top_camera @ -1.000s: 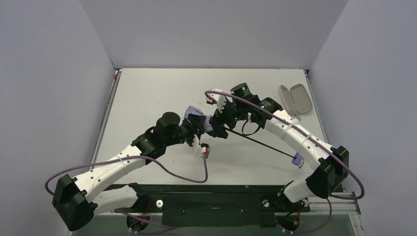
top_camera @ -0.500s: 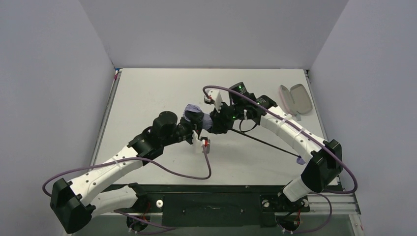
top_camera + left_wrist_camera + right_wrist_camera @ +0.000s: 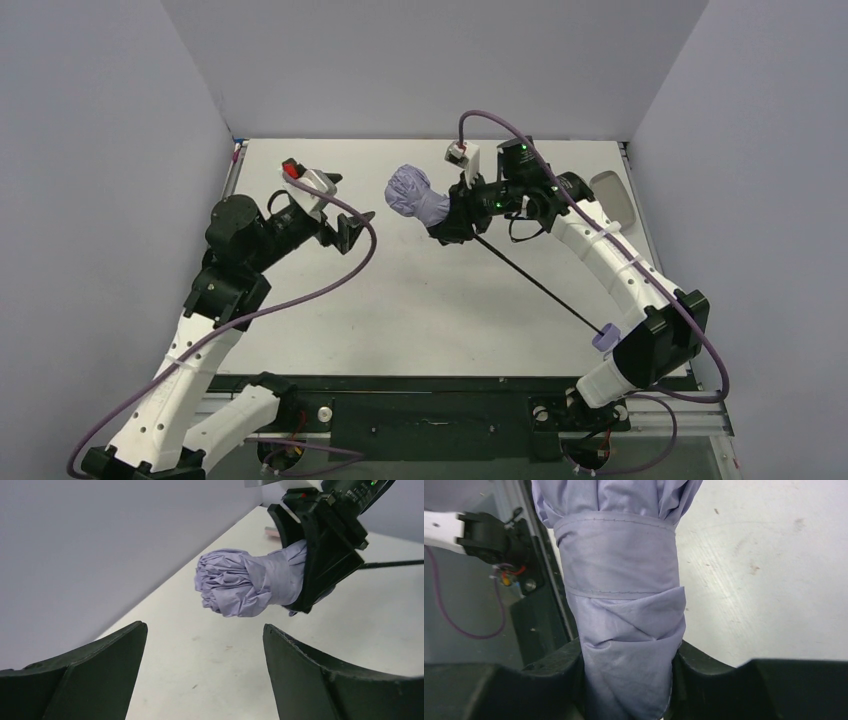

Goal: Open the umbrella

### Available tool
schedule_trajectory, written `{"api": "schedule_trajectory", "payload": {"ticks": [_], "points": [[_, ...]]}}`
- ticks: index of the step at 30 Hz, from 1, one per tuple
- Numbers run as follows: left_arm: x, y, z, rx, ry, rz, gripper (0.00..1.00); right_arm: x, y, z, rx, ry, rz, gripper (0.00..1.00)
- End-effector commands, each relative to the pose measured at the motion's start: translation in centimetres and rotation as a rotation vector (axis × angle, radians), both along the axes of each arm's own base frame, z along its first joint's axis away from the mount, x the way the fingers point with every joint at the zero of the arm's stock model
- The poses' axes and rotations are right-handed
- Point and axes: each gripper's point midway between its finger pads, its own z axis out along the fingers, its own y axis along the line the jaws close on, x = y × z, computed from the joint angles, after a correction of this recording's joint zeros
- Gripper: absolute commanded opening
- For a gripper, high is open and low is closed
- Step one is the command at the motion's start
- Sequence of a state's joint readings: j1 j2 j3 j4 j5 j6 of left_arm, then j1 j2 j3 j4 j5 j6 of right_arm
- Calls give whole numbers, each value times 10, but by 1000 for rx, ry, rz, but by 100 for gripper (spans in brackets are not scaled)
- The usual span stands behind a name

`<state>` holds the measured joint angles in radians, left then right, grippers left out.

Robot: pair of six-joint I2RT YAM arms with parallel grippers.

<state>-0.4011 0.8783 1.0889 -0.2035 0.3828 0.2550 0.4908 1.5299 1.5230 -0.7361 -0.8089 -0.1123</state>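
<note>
Umbrella's off the table, right arm has it

Left gripper (image 3: pixel 350 228) hangs at the left with jaws spread, nothing in them. The umbrella (image 3: pixel 415 195), folded and strapped, is pinched in the right gripper (image 3: pixel 448 222) jaws mid-table, its thin shaft (image 3: pixel 540 285) slanting to the handle (image 3: pixel 606 337) near right.

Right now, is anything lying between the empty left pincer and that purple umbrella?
Nothing: from above, only bare table separates the open left pincer from the umbrella, held by the right pincer.
</note>
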Motion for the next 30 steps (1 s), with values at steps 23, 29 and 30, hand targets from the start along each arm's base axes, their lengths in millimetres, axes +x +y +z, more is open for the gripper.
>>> {"api": "schedule_trajectory", "payload": {"ticks": [23,29,30], "points": [[-9,-40,53,-785,512,-396,97,-59,53,103,396,141,252,0],[10,-43,55,-859,559,-373,99,-79,63,106,395,129,323,0],[11,-44,53,-868,575,-369,94,-80,65,106,395,129,328,0]]}}
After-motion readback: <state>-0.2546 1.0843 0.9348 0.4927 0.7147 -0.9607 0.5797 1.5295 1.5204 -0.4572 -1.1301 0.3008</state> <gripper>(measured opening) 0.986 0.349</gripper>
